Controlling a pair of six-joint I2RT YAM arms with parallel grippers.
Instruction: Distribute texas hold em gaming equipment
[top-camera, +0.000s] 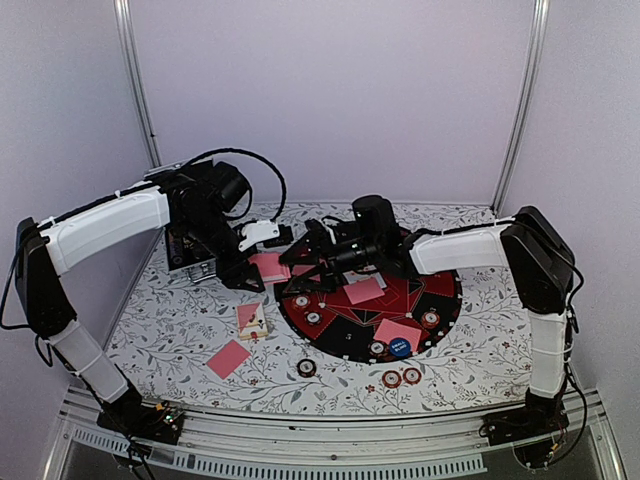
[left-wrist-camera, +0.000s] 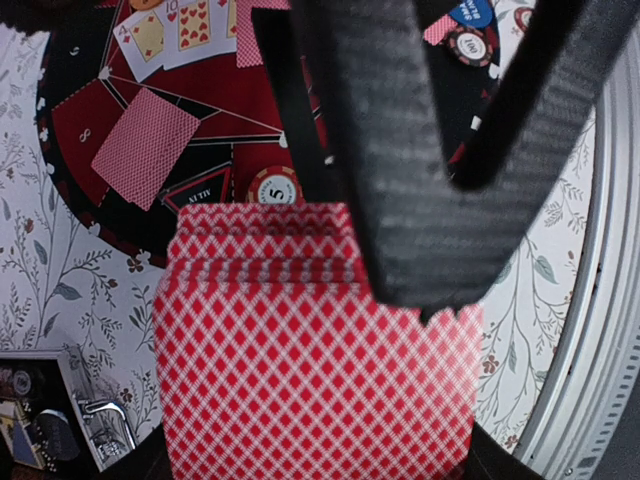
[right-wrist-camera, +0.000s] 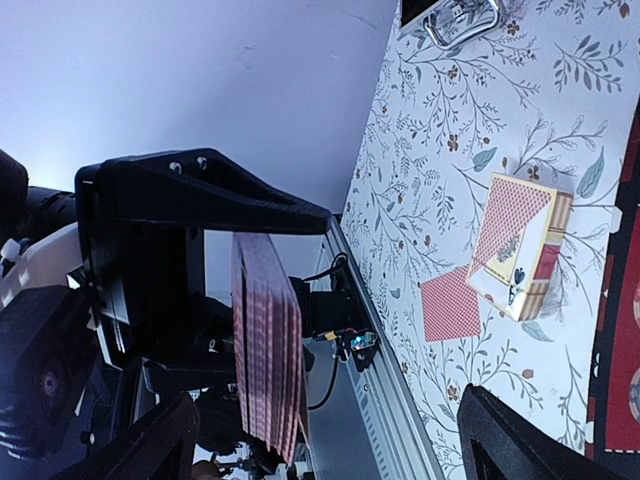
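Observation:
My left gripper is shut on a deck of pink-backed cards, held above the table at the left rim of the round mat. In the left wrist view the deck fills the lower middle. My right gripper is open, with the deck edge-on between its spread fingers; I cannot tell whether they touch it. Face-down cards, chips and a blue button lie on the mat. One card and three chips lie on the table.
The round black and red mat lies at centre right. A card box sits left of it, also in the right wrist view. The open black case stands at the back left. The metal rail marks the near edge.

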